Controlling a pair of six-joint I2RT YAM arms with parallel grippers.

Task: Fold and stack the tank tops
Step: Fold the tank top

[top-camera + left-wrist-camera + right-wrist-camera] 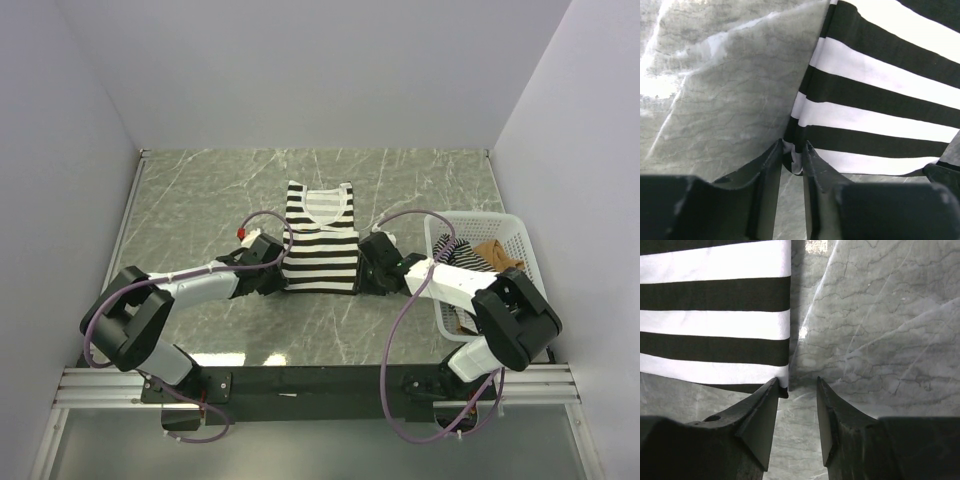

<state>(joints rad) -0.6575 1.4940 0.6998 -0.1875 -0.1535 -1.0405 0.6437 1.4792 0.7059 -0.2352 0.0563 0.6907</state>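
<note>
The wide-striped tank top lies flat on the table, straps away from me. My left gripper is at its near left corner. In the left wrist view the gripper is closing on the bunched hem corner of the top. My right gripper is at the near right corner. In the right wrist view it is open, with the corner of the top just touching its left finger. The thin-striped top and the tan top lie crumpled in the basket.
The white lattice basket stands at the right edge of the marble table, close to my right arm. White walls enclose the table on three sides.
</note>
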